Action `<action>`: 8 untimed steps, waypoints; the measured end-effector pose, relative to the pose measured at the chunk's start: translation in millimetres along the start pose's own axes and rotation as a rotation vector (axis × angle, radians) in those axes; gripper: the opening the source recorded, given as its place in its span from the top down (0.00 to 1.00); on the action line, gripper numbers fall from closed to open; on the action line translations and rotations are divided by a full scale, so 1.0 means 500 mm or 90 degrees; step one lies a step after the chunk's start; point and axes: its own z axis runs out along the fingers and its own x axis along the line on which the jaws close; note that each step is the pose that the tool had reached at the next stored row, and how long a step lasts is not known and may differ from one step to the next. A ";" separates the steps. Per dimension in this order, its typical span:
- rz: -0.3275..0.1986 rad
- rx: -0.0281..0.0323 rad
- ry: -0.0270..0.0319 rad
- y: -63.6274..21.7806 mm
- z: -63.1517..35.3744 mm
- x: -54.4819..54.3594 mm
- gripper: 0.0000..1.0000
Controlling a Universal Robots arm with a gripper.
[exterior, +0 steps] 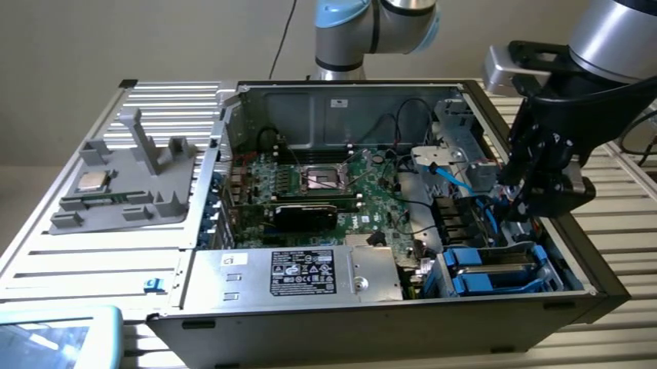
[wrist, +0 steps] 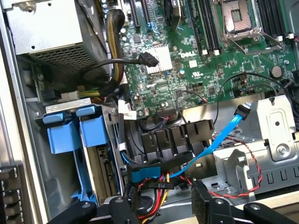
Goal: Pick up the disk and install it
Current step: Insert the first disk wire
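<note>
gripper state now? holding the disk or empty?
Gripper: open, holding nothing, fingers spread above the open computer case.

my exterior camera sits high off one long side of the open computer case (exterior: 359,327), looking down at a slant, far enough back to take in all of it and the slatted table (exterior: 103,254). my wrist camera rides behind the gripper (wrist: 149,207), close, facing into the case. both share the motherboard (exterior: 390,207) and blue drive bay (exterior: 493,269).
</note>
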 end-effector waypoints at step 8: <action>0.012 0.0029 -0.0007 0.003 0.001 0.001 0.42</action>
